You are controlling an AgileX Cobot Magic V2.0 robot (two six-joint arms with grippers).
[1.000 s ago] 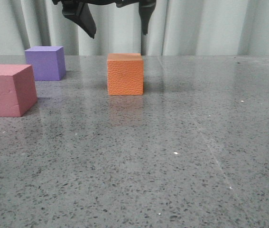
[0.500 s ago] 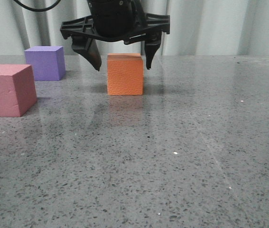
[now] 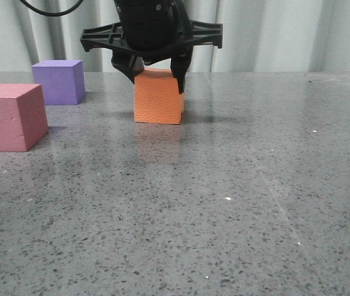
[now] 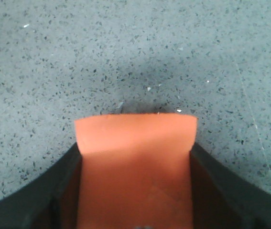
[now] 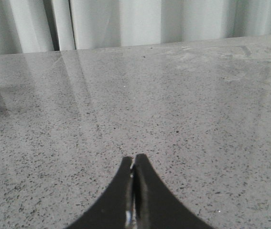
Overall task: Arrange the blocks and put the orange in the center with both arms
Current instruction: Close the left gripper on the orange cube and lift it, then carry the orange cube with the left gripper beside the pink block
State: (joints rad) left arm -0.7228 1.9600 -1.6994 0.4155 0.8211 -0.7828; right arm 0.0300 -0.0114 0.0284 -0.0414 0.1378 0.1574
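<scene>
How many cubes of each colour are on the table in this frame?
Orange cube: 1, between the left gripper fingers
Purple cube: 1
Pinkish-red cube: 1
Total: 3

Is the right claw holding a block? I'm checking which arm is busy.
No, the right claw is shut on nothing, only bare table beyond it.

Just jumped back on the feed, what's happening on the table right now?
The left tool is clamped on the orange cube, fingers on both its sides; the cube looks to be sitting on the table, slightly skewed. The red cube and purple cube sit untouched off to the left. The right tool is shut and empty, hovering over bare table away from the blocks.
</scene>
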